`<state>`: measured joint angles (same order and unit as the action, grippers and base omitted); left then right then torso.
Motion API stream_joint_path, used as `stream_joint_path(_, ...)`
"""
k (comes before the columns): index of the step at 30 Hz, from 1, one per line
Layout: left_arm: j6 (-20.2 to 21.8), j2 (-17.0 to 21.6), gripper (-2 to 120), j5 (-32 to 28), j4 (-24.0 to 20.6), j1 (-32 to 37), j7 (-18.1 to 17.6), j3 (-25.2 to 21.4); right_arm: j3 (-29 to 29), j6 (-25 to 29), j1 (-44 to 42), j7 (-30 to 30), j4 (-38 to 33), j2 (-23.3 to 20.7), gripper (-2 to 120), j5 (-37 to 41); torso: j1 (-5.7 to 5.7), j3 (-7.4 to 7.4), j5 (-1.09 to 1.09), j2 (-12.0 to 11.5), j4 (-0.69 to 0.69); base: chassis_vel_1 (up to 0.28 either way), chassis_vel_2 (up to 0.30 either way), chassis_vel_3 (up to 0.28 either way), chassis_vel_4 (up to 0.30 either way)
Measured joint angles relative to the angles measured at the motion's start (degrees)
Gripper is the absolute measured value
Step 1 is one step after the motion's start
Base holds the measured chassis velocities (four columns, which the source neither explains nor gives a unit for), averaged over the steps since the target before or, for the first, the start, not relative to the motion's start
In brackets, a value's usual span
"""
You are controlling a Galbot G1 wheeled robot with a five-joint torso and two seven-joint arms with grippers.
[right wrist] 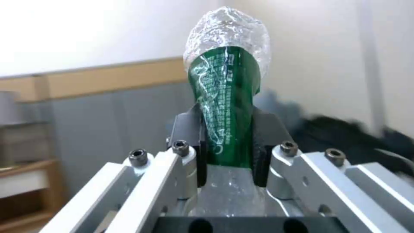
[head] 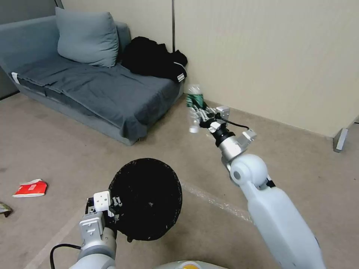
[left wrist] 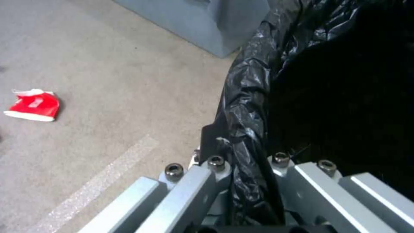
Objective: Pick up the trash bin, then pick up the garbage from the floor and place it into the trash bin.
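Note:
The trash bin (head: 146, 198) hangs above the floor in the lower middle of the head view, its black bag liner (left wrist: 245, 106) facing me. My left gripper (head: 114, 209) is shut on the bin's rim, one finger (left wrist: 211, 139) outside the liner. My right gripper (head: 200, 112) is raised in front of the wall, up and to the right of the bin, shut on a crushed clear plastic bottle with a green label (head: 194, 106) (right wrist: 224, 106). A flattened red-and-white carton (head: 30, 188) (left wrist: 32, 105) lies on the floor to the left.
A grey sofa (head: 86, 82) with a cushion and black clothing (head: 155, 58) stands at the back left against a beige wall. A dark wrapper (head: 5, 209) lies at the left edge. Pale tape lines cross the brown floor. A metal foot (head: 340, 140) stands at right.

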<state>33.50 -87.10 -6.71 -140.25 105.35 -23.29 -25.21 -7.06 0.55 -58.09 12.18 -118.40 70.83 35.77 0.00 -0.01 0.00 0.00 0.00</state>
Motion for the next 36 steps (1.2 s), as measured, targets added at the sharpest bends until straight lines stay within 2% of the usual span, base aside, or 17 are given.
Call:
stream_joint_path(3,0.0,0.0,1,0.1,0.4,0.0,0.0,0.3,3.7,2.5,-4.4,1.6,-4.0,-3.4,17,-1.7,0.00,0.00,0.00,0.0,-0.01,0.000,0.000,0.000,0.000)
stream_joint_path(7,0.0,0.0,1,0.2,0.6,-0.3,0.1,0.6,8.1,4.4,-9.2,3.0,-5.0,-6.7,17,-5.2,0.00,0.00,0.00,0.0,-0.02,0.000,0.000,0.000,0.000)
stream_joint_path(9,0.0,0.0,1,0.3,0.8,-0.3,0.1,0.8,9.2,4.5,-10.4,3.3,-4.4,-6.8,17,-6.1,0.00,0.00,0.00,0.0,-0.02,0.000,0.000,0.000,0.000)
stream_joint_path(18,0.0,0.0,1,0.6,0.8,-0.2,0.1,1.1,13.7,5.2,-12.7,4.1,0.9,-4.6,17,-9.2,0.00,0.00,0.00,0.0,0.00,0.000,0.000,0.000,0.000)
stream_joint_path(24,0.0,0.0,1,0.6,0.8,-0.2,0.1,0.9,14.6,6.1,-13.7,4.6,3.2,-4.5,17,-10.1,0.00,0.00,0.00,0.0,0.00,0.000,0.000,0.000,0.000)
stream_joint_path(29,0.0,0.0,1,0.7,0.8,-0.1,0.1,1.1,15.0,6.8,-13.1,4.6,7.7,-2.5,17,-10.2,0.00,0.01,0.00,0.0,0.00,0.000,0.000,0.000,0.000)
stream_joint_path(36,0.0,-0.1,1,0.8,1.0,-0.1,0.1,1.2,16.2,6.8,-13.3,4.9,9.3,-1.9,17,-12.1,-0.01,0.01,0.00,0.0,0.00,0.000,0.000,0.000,0.000)
